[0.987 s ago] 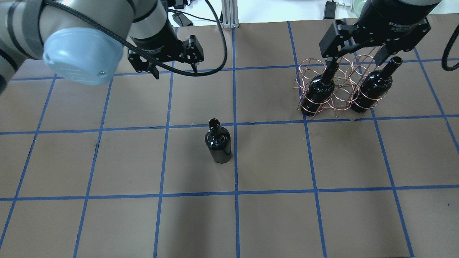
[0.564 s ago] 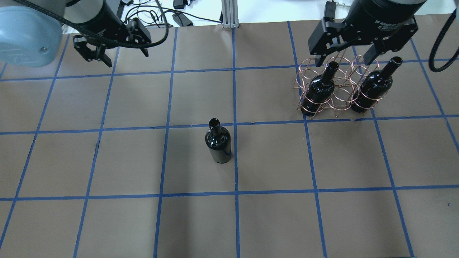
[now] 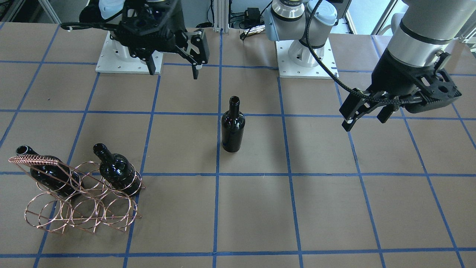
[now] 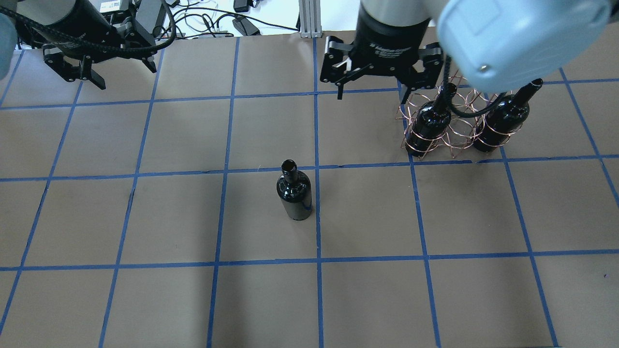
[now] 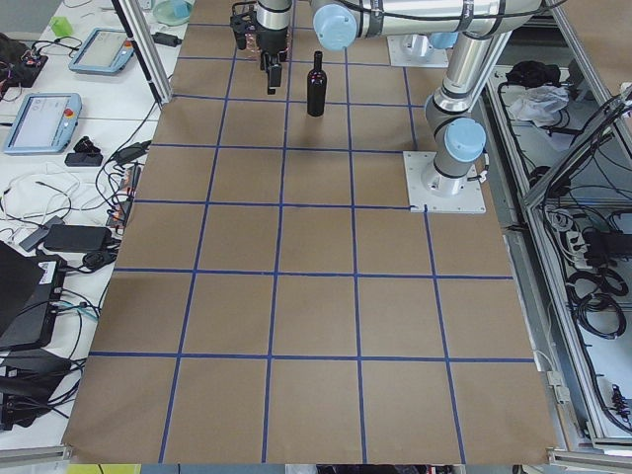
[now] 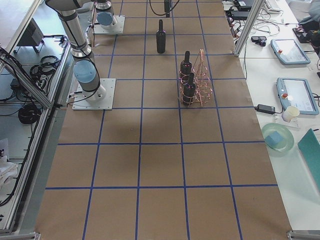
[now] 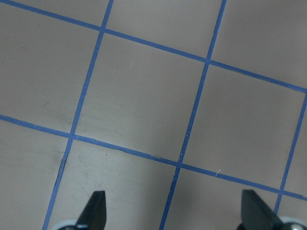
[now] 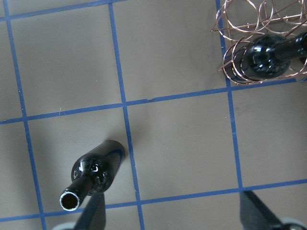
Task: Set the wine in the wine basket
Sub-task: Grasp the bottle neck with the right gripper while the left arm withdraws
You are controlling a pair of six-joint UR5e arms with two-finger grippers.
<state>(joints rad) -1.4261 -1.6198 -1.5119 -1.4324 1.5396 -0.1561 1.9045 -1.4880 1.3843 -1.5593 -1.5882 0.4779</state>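
Note:
One glossy black wine bottle (image 4: 295, 193) stands upright and alone mid-table, also in the front view (image 3: 233, 126) and the right wrist view (image 8: 93, 175). The copper wire wine basket (image 4: 459, 130) stands at the far right, also in the front view (image 3: 74, 208), with two look-alike bottles (image 4: 433, 121) (image 4: 503, 118) leaning in its outer rings. My right gripper (image 4: 375, 94) is open and empty, just left of the basket and beyond the free bottle. My left gripper (image 4: 126, 77) is open and empty at the far left, over bare table (image 7: 144, 96).
The table is brown paper with a blue tape grid (image 4: 316, 169). The two arm bases (image 3: 305, 56) stand at the robot's edge. Cables and a metal post (image 4: 307, 19) lie past the far edge. Tablets and a bowl (image 6: 277, 137) sit on side benches.
My right gripper has moved left, from above the basket's bottles to beside the basket. My left gripper has moved further left and back. Both stay open. The bottles have not moved.

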